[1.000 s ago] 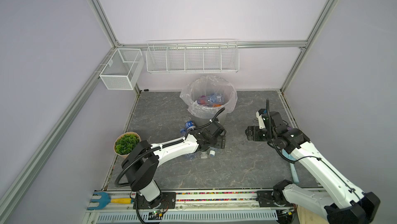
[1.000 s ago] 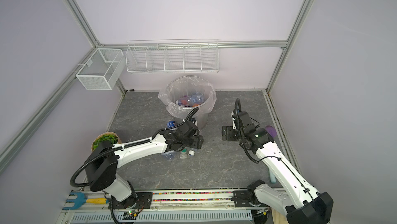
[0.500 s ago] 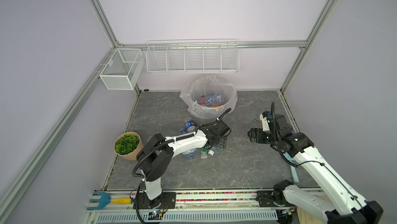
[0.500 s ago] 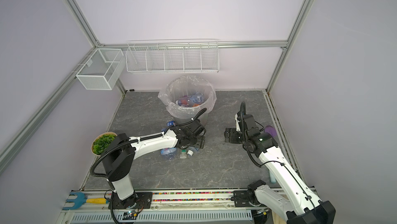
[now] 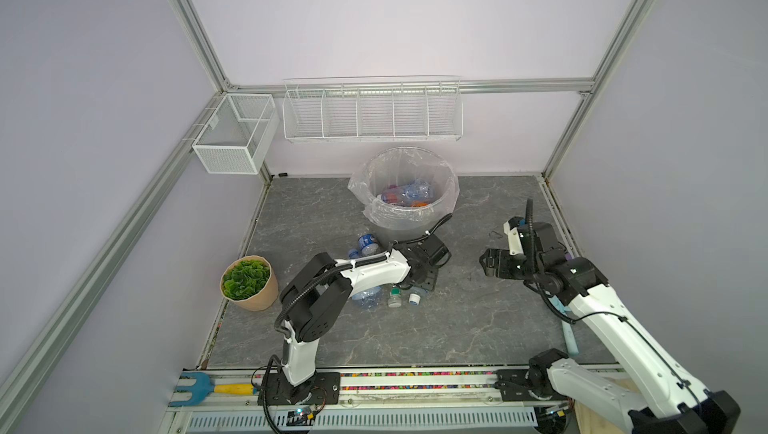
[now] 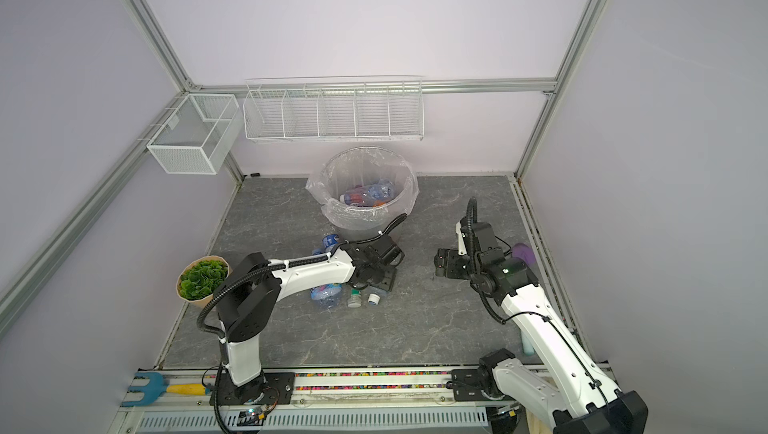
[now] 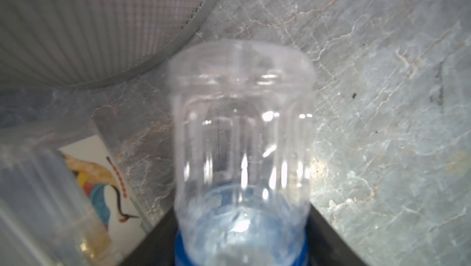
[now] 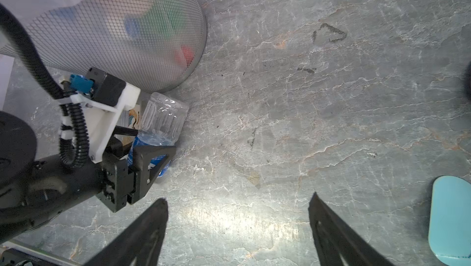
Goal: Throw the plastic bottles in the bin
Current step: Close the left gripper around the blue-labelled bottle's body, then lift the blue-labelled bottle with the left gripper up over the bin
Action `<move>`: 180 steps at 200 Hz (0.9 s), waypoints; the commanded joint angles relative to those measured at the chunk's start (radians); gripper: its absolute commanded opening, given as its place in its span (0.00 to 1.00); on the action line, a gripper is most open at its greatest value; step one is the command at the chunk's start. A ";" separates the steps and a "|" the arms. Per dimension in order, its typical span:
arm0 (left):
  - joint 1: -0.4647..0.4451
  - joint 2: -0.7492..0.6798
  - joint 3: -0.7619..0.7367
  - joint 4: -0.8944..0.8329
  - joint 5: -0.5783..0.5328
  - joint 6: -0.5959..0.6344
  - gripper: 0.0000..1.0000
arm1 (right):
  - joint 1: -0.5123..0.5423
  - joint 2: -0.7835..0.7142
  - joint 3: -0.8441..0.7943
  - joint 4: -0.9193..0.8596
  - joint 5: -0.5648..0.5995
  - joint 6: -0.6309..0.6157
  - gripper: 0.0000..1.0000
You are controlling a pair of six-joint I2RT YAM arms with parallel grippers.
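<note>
My left gripper (image 5: 426,282) (image 7: 242,216) is down on the floor in front of the bin (image 5: 399,224) (image 8: 114,35), closing on a clear plastic bottle with a blue label (image 7: 242,137) (image 8: 163,119). The bottle lies on the floor with its base pointing toward the bin's foot. Other bottles lie close by: a blue-labelled one (image 5: 368,240), a crushed one (image 5: 368,296), and two capped necks (image 5: 395,299) (image 5: 413,298). Several bottles (image 5: 405,195) sit inside the bin. My right gripper (image 5: 486,263) (image 8: 238,198) hovers open and empty to the right.
A potted green plant (image 5: 247,282) stands at the left floor edge. Two white wire baskets (image 5: 372,111) (image 5: 232,132) hang on the walls. A light blue object (image 8: 451,218) and a purple thing (image 6: 523,252) lie by the right edge. A bottle with a colourful label (image 7: 96,188) lies beside the one being gripped.
The left gripper came down by the bin's foot and began closing its jaws on the blue-labelled bottle. The right arm drew back a little toward the right.
</note>
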 commanded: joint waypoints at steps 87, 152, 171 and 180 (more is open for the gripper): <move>-0.077 -0.122 0.021 -0.074 -0.061 0.031 0.13 | -0.022 -0.049 -0.012 -0.002 -0.025 0.019 0.89; -0.141 -0.243 0.120 -0.142 -0.149 0.072 0.13 | -0.032 -0.073 -0.006 -0.015 -0.012 0.019 0.89; -0.152 -0.298 0.134 -0.137 -0.171 0.087 0.13 | -0.034 -0.076 -0.008 -0.016 -0.013 0.019 0.89; -0.156 -0.323 0.139 -0.129 -0.178 0.094 0.13 | -0.036 -0.076 -0.009 -0.015 -0.015 0.019 0.89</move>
